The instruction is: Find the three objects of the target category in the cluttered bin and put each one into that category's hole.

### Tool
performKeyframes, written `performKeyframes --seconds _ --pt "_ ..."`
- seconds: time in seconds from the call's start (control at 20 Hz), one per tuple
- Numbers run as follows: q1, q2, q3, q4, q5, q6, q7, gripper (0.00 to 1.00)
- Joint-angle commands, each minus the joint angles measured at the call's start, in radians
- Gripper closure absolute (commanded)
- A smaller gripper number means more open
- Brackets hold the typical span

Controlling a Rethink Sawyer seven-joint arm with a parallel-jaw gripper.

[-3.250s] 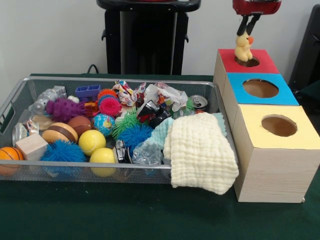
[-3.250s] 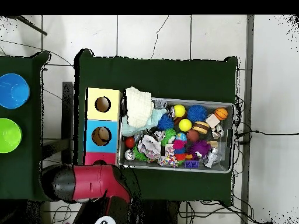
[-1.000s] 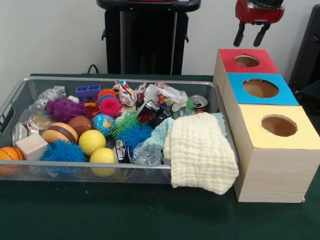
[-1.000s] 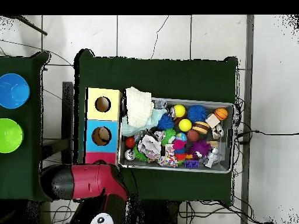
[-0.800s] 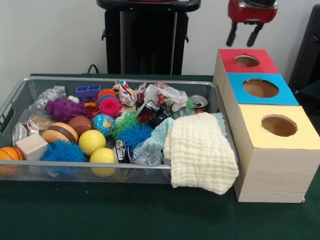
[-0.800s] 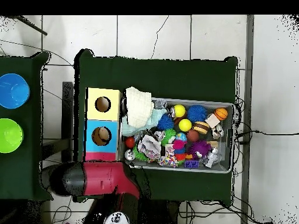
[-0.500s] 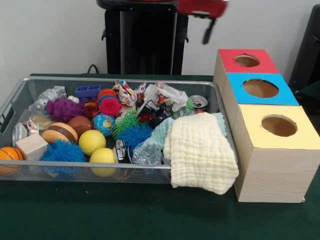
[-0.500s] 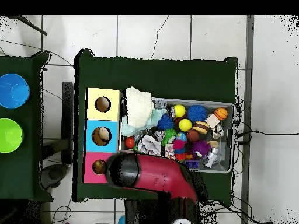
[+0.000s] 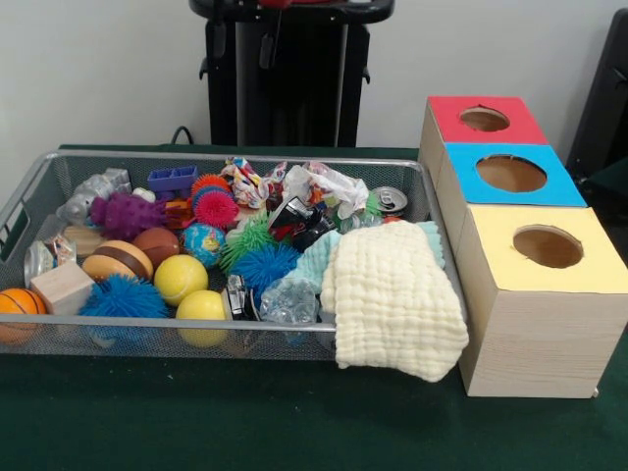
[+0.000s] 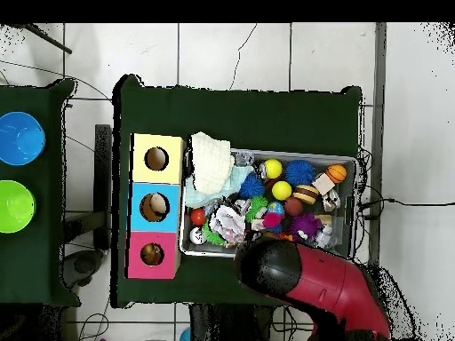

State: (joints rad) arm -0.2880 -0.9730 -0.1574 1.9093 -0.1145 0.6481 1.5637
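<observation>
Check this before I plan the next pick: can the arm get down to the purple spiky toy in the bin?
Probably yes. The purple spiky toy lies on top of the clutter with nothing over it, and the arm hangs above the far edge of the bin, close by.

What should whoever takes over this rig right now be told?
Gripper: at the top edge of the front view, above the bin's far side; it carries nothing and is open.
Arm: has swung from the boxes to over the bin.
Done: the yellow duck held over the red-topped box a few seconds ago is gone from the gripper.
Left: the bin is still full of toys, with a cloth draped over its corner. How many targets remain cannot be told.
</observation>
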Motion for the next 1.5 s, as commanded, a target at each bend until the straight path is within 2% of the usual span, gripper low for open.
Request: performKeyframes --seconds 0.05,0.2,0.4,0.65,0.95,1.3,1.5 --pt "0.045 -0.038 0.183 0.074 -0.069 0.014 -0.118 0.00" --pt "0.095 0.006 0.180 0.106 -0.071 -0.094 0.004 0.00" --pt "0.210 0.078 0.109 0.079 -0.097 -0.134 0.151 0.00" --pt "0.260 0.092 0.081 0.082 -0.068 -0.141 0.164 0.00" --pt "0.297 0.131 0.036 0.052 -0.069 -0.137 0.172 0.00" --pt "0.315 0.151 0.016 0.044 -0.067 -0.145 0.179 0.00" --pt "0.318 0.135 0.018 0.047 -0.050 -0.127 0.170 0.00"
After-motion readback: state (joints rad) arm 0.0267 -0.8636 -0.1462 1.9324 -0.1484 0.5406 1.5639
